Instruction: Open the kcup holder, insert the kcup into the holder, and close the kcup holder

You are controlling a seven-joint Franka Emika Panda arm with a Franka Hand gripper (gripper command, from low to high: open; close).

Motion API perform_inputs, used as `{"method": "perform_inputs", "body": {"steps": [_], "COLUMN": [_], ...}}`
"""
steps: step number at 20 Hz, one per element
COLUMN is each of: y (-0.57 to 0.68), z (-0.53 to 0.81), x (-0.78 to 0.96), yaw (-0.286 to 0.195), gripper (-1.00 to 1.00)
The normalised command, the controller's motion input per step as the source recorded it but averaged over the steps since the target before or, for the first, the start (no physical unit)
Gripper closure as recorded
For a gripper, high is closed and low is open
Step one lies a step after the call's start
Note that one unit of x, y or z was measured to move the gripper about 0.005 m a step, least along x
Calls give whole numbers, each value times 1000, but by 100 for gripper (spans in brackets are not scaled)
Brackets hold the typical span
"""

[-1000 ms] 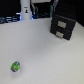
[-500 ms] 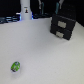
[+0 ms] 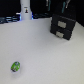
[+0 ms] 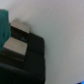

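Observation:
The kcup [image 3: 16,65], a small green pod, lies on the white table near the front on the exterior view's left, with nothing around it. The kcup holder [image 3: 62,25], a black box with two recessed front handles, stands at the back on the exterior view's right; its drawers look pushed in. A dark part of my arm [image 3: 65,6] hangs just above and behind the holder, far from the kcup. The wrist view shows the holder's black body [image 4: 27,60] close up. A teal finger of my gripper shows at its left edge.
A white bottle-like object [image 3: 25,11] stands at the back on the exterior view's left. White tabletop [image 3: 45,55] stretches between the holder and the pod. My teal finger [image 4: 3,27] and a beige patch [image 4: 17,42] sit by the holder in the wrist view.

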Motion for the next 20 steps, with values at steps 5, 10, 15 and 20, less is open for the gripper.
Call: {"method": "perform_inputs", "body": {"steps": [5,10,15,20], "y": [590,568,519,340], "z": [-166,-245,-306,-440], "x": [-259,-212,-170,-150], "yaw": [-161,-148,-131,-82], "gripper": [-100,-100,-100,-100]}}
